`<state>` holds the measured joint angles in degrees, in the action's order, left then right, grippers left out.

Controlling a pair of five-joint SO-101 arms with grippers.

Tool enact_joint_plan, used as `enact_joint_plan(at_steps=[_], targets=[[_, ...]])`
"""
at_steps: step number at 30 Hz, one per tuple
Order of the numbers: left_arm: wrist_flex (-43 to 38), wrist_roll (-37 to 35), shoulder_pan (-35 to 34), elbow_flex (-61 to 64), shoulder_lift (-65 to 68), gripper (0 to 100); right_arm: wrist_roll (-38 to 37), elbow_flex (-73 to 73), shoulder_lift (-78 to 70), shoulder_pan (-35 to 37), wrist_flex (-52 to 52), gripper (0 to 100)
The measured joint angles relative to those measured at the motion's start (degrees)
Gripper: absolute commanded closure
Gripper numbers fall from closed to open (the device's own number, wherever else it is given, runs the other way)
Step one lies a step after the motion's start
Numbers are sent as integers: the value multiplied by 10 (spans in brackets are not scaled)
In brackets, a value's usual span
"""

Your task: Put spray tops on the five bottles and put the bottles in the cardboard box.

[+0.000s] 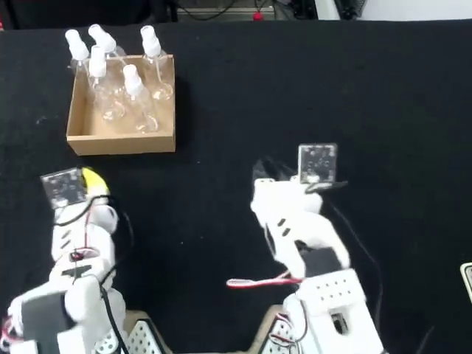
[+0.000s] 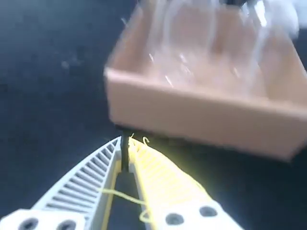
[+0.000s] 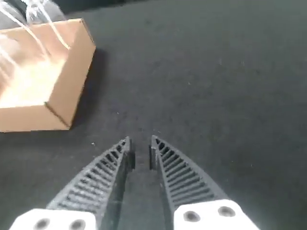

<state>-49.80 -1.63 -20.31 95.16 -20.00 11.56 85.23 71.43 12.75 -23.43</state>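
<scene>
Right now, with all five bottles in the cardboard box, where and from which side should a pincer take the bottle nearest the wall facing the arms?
Probably its white spray top, from straight above. That bottle seems to stand upright, the cardboard box and close neighbours screen its clear body, and the top sticks up free.

Bottles [image 2: 211, 52]: blurred to streaks in the left wrist view, tops cut off by the edge.
Box [image 3: 62, 91]: partly cut off in the right wrist view.
Right arm [image 1: 324, 295]: base cut off, lower edge, high view.
</scene>
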Motion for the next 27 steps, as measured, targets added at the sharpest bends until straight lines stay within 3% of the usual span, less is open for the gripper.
enact_joint_plan(at_steps=[3, 10, 27], targets=[[19, -1, -29, 0, -55, 967, 0, -18, 98, 0, -110, 939], [201, 0, -32, 1, -233, 967, -50, 10, 305, 0, -213, 939], [782, 0, -35, 17, -684, 967, -55, 85, 316, -1, -316, 939]])
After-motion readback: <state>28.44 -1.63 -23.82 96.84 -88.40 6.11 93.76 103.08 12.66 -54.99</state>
